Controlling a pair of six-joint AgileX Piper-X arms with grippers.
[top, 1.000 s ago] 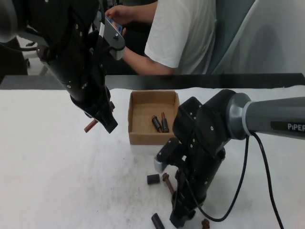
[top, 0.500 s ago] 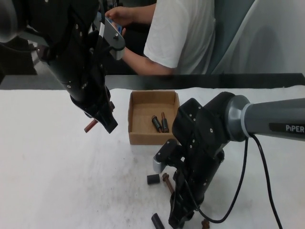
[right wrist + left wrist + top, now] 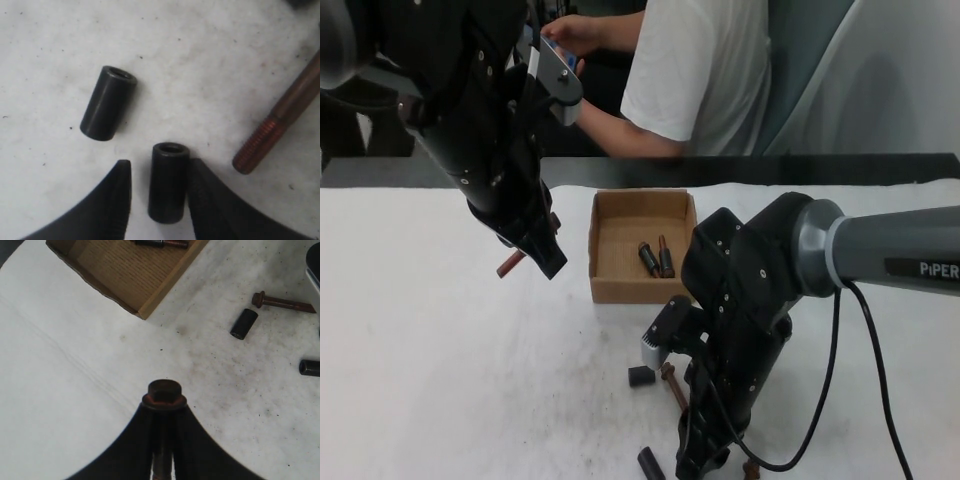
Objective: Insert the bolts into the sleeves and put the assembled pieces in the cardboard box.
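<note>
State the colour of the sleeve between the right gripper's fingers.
The sleeve is black, best seen in the right wrist view.

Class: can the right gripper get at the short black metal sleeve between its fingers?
Probably yes: the right gripper is open astride that short black metal sleeve; the other black sleeve and rusty threaded bolt lie clear of it.

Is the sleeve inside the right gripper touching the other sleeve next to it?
Apart. The right wrist view shows bare bench between that sleeve and its neighbour.
</note>
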